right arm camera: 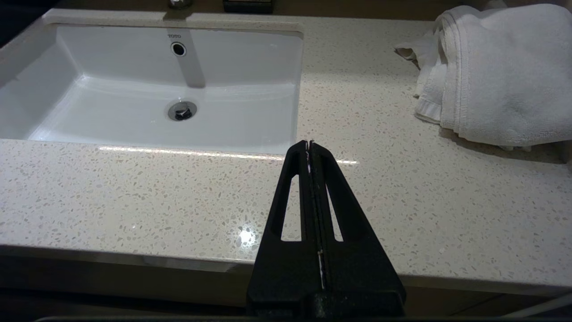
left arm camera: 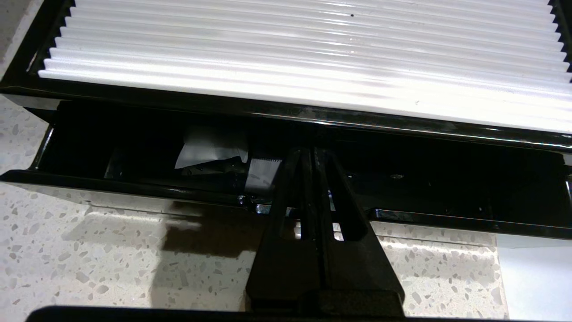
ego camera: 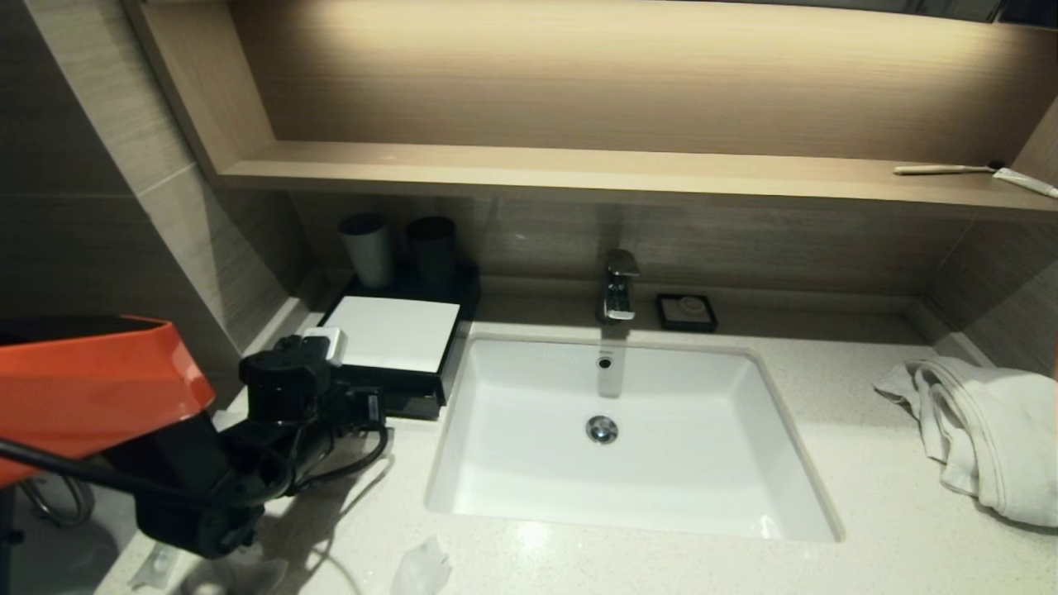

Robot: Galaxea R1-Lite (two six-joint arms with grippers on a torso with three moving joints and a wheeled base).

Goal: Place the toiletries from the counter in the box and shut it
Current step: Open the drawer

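Glossy black box (left arm camera: 134, 188) with ribbed white lid, drawer open, clenched left tool (left arm camera: 313, 154) at its front lip.

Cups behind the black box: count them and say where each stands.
2: a grey cup on the left, a darker cup right beside it, both behind the box. None seems hidden.

Box (ego camera: 397, 347) at mid-left of head view, drawer (left arm camera: 134, 188) pulled out partway; left gripper (left arm camera: 313, 154), fingers pressed together, fills the middle of the gap, packets (left arm camera: 210, 150) inside. Two cups (ego camera: 368, 248) block behind box. Sink (ego camera: 628, 504) at centre. Desk (right arm camera: 402, 188) w/ open room between sink and towel (ego camera: 992, 430) at right.
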